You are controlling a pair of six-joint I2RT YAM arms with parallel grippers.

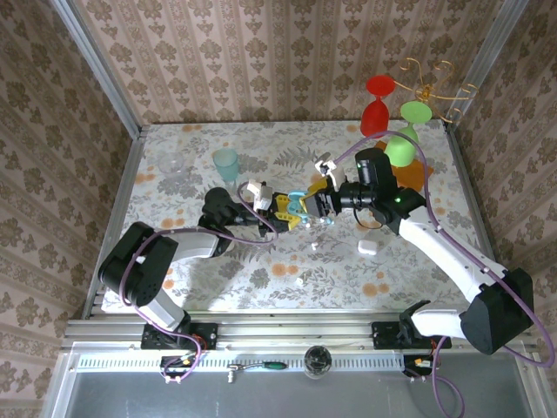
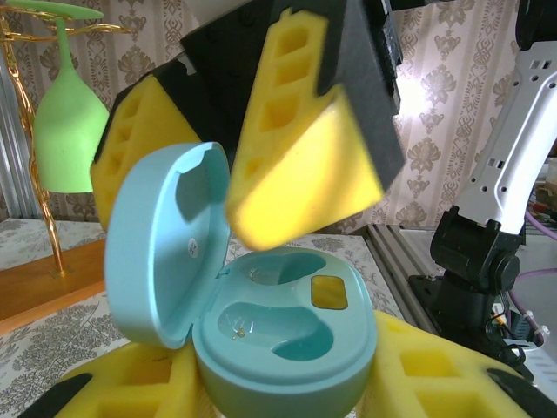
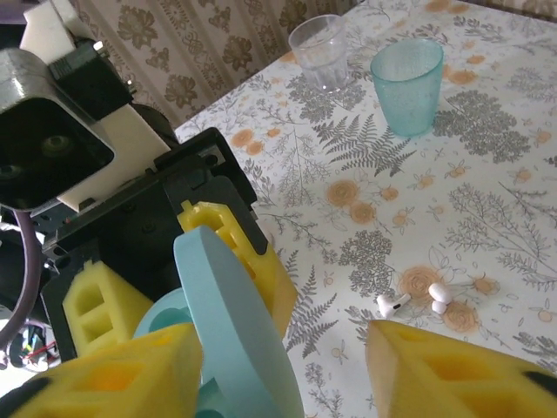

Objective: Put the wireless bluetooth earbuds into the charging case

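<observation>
Case point(image 2: 287, 348) open, clenched in left tool point(image 2: 287, 387) | right tool point(image 3: 283, 348) released astride lid point(image 3: 231, 322) | earbuds point(image 3: 393, 302) on table point(image 3: 487, 174)

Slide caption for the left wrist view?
Left gripper holds open teal charging case, both sockets empty; right gripper open around its lid.

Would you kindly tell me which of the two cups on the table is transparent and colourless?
The clear cup, standing left of its neighbour in the top view; the other is a tinted teal cup.
</observation>
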